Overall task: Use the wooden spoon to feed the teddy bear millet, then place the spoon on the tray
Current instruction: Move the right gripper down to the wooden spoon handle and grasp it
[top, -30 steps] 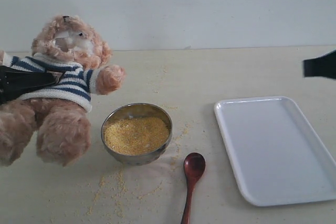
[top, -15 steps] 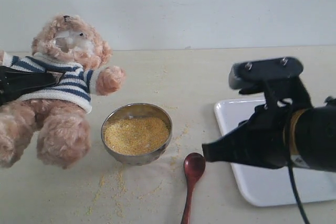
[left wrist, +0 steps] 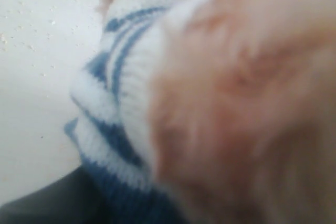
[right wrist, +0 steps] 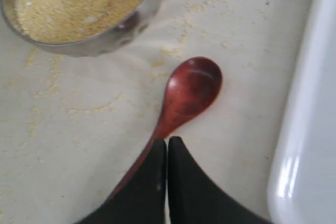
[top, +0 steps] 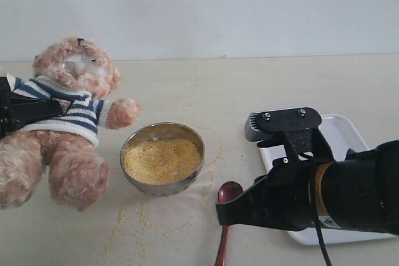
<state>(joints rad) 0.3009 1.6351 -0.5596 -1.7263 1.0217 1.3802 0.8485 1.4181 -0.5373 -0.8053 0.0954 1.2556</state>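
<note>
Right end effector [right wrist: 167, 146], tips pressed together and empty, poised over the handle of the wooden spoon [right wrist: 190, 88], which lies on the desk [right wrist: 63, 129] between bowl [right wrist: 105, 39] and tray [right wrist: 310, 103], long axis along the arm's reach.

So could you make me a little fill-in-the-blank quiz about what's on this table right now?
1. The teddy bear wears a navy-and-white ____ shirt.
2. In the exterior view, the millet in its steel bowl sits to the ____ of the bear.
3. The wooden spoon lies on the table, ____ the bowl and the tray.
4. Over the spoon's handle, the right gripper has its jaws ____.
Missing words: striped; right; between; shut.
</note>
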